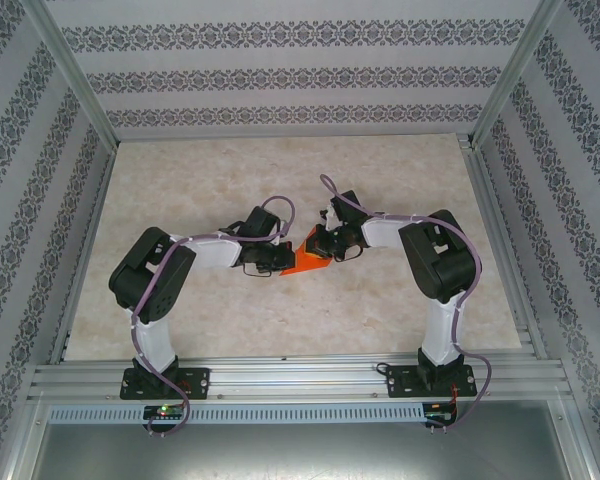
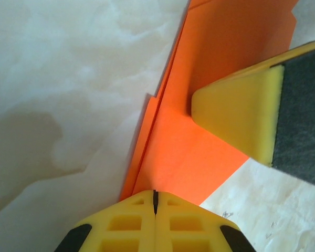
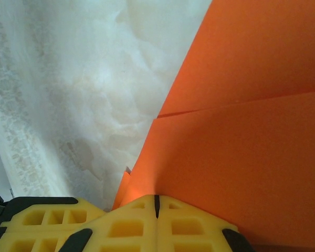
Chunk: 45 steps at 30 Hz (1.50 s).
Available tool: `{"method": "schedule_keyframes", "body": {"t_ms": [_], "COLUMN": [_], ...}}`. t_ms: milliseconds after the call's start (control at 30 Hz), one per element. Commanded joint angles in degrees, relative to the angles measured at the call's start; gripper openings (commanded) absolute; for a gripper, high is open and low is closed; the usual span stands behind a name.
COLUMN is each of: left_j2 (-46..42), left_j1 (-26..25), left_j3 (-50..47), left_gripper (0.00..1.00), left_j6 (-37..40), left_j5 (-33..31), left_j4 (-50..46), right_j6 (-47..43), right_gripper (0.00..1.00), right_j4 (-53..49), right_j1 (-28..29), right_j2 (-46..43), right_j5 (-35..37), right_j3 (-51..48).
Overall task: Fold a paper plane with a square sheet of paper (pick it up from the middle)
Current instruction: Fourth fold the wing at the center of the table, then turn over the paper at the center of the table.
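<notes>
**Two claws press on one folded orange sheet at mid-table**

Both of your arms reach inward from their bases at the near edge and meet over the middle of the marbled beige table. Between them sits the sheet of paper, bright orange-red. From above it shows as a small wedge, with most of it hidden under the two wrists.

Your left gripper comes in from the left. In its wrist view, the left gripper has its two yellow fingers pressed together with only a thin seam between them. They press on top of the sheet of paper. The paper is already folded: along its left side you can see several layered edges, stepped one beside the other.

Your right gripper comes in from the right. In its own wrist view, the right gripper also has its fingers pressed together, resting on top of the sheet of paper. A straight fold edge crosses the orange surface there, with one layer lying over another.

From the left wrist camera, one yellow finger of the right gripper lies on top of the paper, further along from the left fingers.

You cannot tell from these views whether the paper rests flat on the table or is held just above it.
</notes>
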Motion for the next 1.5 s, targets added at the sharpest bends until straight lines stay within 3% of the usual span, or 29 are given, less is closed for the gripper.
{"method": "schedule_keyframes", "body": {"t_ms": [0,433,700,800,933,1133,1467], "left_j2": [-1.37,-5.66,-9.29,-8.91,-8.69,-8.63,-9.14], "left_j1": [1.21,2.68,2.59,2.58,2.59,2.58,2.77], "left_j3": [-2.31,-0.74,2.13,2.03,0.69,1.37,2.00], "left_gripper": [0.00,0.00,0.01,0.12,0.28,0.47,0.85], "left_j6": [4.51,10.73,7.82,2.98,-2.92,-5.03,-5.13], "left_j5": [0.63,2.01,3.06,0.71,-1.45,-7.10,-12.33], "left_j4": [-13.52,-21.23,-15.48,-9.91,-2.16,-0.32,-2.38], "right_j6": [-1.73,-2.76,-2.80,-0.88,3.94,12.99,16.60], "right_gripper": [0.04,0.04,0.06,0.11,0.26,0.38,0.43], "right_j4": [-6.79,-8.23,-6.00,-3.41,1.46,7.00,10.07], "right_j1": [-2.25,-2.33,-2.16,-2.14,-2.85,-5.31,-4.55], "right_j2": [3.97,4.13,1.72,-2.36,-9.24,-13.87,-10.65], "right_j5": [8.50,8.64,4.38,2.39,3.78,7.93,8.08], "right_j3": [-1.16,-0.20,1.09,1.20,-1.93,-9.79,-10.19]}}
